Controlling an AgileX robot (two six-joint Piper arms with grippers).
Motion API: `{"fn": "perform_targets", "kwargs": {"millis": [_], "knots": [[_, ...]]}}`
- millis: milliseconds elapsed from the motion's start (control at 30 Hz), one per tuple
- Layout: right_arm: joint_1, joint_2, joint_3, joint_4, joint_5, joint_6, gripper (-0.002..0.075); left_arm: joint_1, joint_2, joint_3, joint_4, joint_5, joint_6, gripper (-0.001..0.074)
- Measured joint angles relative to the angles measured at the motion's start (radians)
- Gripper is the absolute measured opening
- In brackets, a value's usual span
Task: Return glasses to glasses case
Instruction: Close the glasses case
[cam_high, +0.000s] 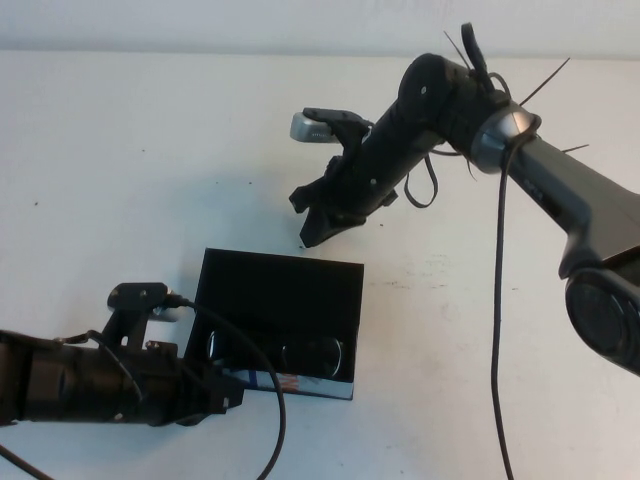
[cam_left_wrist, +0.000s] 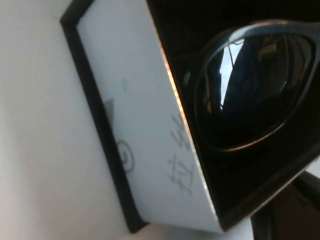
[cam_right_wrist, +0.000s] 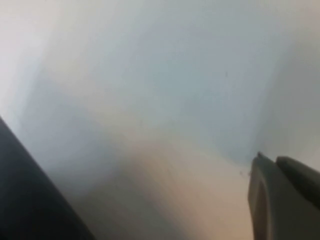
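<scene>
The black glasses case (cam_high: 280, 285) lies open in the middle of the white table, its lid folded back flat. The dark-framed glasses (cam_high: 285, 355) lie inside its front part. In the left wrist view the case's white printed side (cam_left_wrist: 145, 125) and one lens of the glasses (cam_left_wrist: 250, 85) fill the picture. My left gripper (cam_high: 228, 392) is low at the case's front left corner, right against it. My right gripper (cam_high: 305, 220) hovers just behind the lid's back edge, closed and empty. One of its fingers (cam_right_wrist: 272, 200) shows over bare table.
The left arm's black cable (cam_high: 272, 410) loops across the front of the case. The right arm's cable (cam_high: 497, 300) hangs down to the right of the case. Bare white table (cam_high: 120, 150) lies around them.
</scene>
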Motion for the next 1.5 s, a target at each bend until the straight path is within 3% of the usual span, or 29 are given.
{"fn": "perform_targets", "kwargs": {"millis": [400,1133,1500], "knots": [[0.004,-0.036,0.114,0.042,-0.005,0.003,-0.0012,0.000,0.002,0.000,-0.002,0.001,0.004,-0.0004],[0.118,-0.344,0.457,0.036,-0.010,-0.042,-0.0013,0.000,0.003,0.000,-0.012,-0.009,0.006,-0.0004],[0.205,-0.394,0.590,-0.001,-0.010,-0.043,-0.0013,-0.002,-0.258,0.042,0.169,-0.193,-0.266,-0.0004]]}}
